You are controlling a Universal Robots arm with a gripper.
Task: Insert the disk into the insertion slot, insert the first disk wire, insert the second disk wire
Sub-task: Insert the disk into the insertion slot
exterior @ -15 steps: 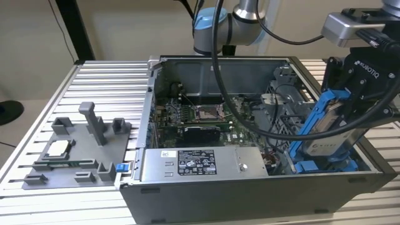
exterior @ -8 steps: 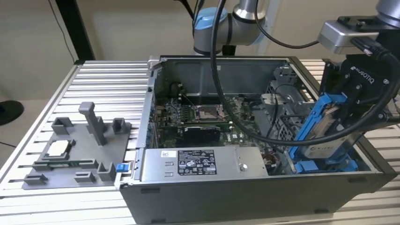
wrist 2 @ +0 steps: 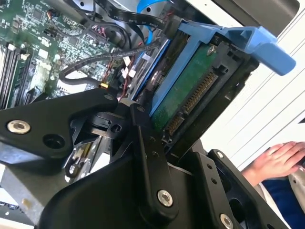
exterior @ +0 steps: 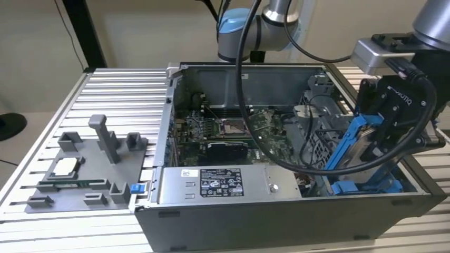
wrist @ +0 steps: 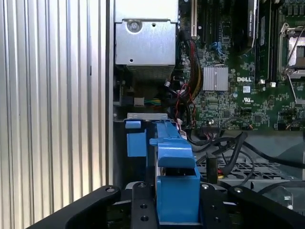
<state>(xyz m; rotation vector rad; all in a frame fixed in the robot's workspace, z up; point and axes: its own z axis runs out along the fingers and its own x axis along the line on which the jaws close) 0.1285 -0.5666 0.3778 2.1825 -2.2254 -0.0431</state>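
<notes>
The disk point(exterior: 353, 141) stands on edge in its bright blue carrier at the exterior view's right, inside the open computer case point(exterior: 281, 221). My gripper point(exterior: 380, 138) is shut on it from above. Its lower end reaches the blue rails of the insertion slot point(exterior: 349, 186). The second wrist view shows the disk's green board and connector point(wrist 2: 190, 95) clamped between my black fingers point(wrist 2: 147, 143). In the first wrist view the blue carrier point(wrist: 174, 174) hangs over the slot's blue rail point(wrist: 136, 142). Loose black wires point(wrist: 224, 143) lie beside the bay.
A grey metal box with a sticker point(exterior: 218, 183) sits at the case front. The motherboard point(exterior: 225, 129) fills the case floor. A grey fixture tray point(exterior: 84, 168) with upright posts lies on the ribbed table. A person's hand point(wrist 2: 271, 162) rests outside the case.
</notes>
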